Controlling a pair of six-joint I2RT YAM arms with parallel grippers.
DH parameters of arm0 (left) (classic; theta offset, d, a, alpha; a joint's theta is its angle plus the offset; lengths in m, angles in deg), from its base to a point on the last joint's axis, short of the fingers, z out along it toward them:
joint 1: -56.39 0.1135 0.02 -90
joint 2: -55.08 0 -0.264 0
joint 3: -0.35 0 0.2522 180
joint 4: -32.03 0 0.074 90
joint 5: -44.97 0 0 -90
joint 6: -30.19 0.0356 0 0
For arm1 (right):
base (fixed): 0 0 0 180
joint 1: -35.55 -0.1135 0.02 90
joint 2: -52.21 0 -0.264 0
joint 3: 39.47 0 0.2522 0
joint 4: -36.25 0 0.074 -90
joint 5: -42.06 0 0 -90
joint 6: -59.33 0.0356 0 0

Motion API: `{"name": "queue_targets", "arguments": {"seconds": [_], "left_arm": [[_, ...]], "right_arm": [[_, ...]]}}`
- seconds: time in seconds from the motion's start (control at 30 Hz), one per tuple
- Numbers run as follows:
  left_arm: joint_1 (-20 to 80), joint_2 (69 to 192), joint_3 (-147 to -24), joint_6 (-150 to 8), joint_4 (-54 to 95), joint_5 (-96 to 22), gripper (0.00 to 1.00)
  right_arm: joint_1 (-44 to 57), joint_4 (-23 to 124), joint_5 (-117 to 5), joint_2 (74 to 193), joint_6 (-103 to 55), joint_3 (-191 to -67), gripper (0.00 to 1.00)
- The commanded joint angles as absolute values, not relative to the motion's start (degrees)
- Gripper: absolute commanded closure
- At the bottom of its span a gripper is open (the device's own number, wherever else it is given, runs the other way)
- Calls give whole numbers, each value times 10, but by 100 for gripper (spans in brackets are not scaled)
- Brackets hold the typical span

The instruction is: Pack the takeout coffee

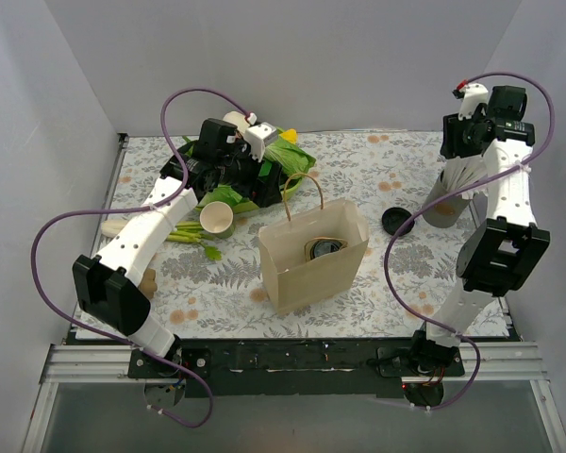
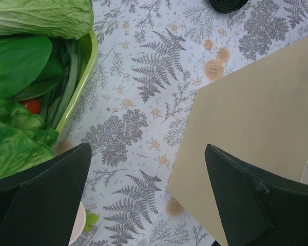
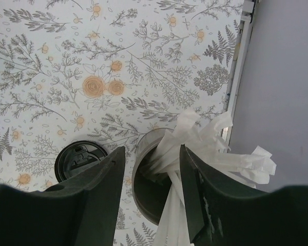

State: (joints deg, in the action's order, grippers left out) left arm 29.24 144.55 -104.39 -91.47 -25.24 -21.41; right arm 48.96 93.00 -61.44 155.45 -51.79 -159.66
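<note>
The takeout coffee [image 1: 325, 249] stands inside the open paper bag [image 1: 311, 274], and only its black lid shows from above. The bag's side fills the right of the left wrist view [image 2: 256, 118]. My left gripper [image 1: 243, 177] is open and empty [image 2: 148, 154], high over the cloth between the vegetable tray and the bag. My right gripper [image 1: 456, 162] is open [image 3: 151, 151] just above the grey cup of white straws [image 3: 154, 189], with some straws between its jaws.
A lidless green cup [image 1: 216, 219] stands upright by the green tray of vegetables [image 1: 255, 203]; its cream rim shows by my left finger [image 2: 77, 228]. A loose black lid [image 1: 396, 221] lies on the cloth left of the straw cup [image 1: 443, 203]. Grey walls stand close.
</note>
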Motion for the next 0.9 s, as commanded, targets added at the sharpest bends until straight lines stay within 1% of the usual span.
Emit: {"name": "queue_targets", "arguments": {"seconds": [0.0, 0.17, 0.27, 0.3, 0.37, 0.43, 0.53, 0.57, 0.63, 0.67, 0.73, 0.77, 0.87], "left_arm": [[295, 1440, -1067, -905, -259, -209, 6], [295, 1445, -1070, -905, -260, -209, 6], [295, 1448, -1073, -905, -262, -209, 6], [295, 1449, -1074, -905, -262, -209, 6], [295, 1450, -1075, -905, -263, -211, 5], [295, 1450, -1075, -905, -263, -210, 5], [295, 1452, -1076, -905, -263, -209, 5], [294, 1453, -1078, -905, -264, -209, 5], [295, 1453, -1080, -905, -264, -209, 5], [294, 1452, -1080, -905, -263, -209, 5], [294, 1452, -1080, -906, -263, -203, 5], [295, 1452, -1079, -907, -261, -203, 5], [295, 1453, -1080, -908, -258, -197, 5]], "right_arm": [[483, 896, -604, 1571, -514, -1624, 46], [477, 880, -602, 1587, -515, -1629, 47], [476, 876, -607, 1591, -514, -1630, 52], [475, 877, -609, 1591, -514, -1630, 57], [474, 875, -611, 1588, -514, -1627, 63], [475, 868, -609, 1584, -515, -1619, 65], [475, 856, -603, 1576, -518, -1601, 74], [474, 855, -602, 1574, -518, -1600, 79], [474, 860, -601, 1569, -518, -1600, 85], [474, 861, -601, 1560, -521, -1598, 89], [475, 860, -602, 1547, -525, -1585, 93], [475, 861, -604, 1532, -528, -1582, 99], [475, 864, -610, 1497, -530, -1569, 99]]}}
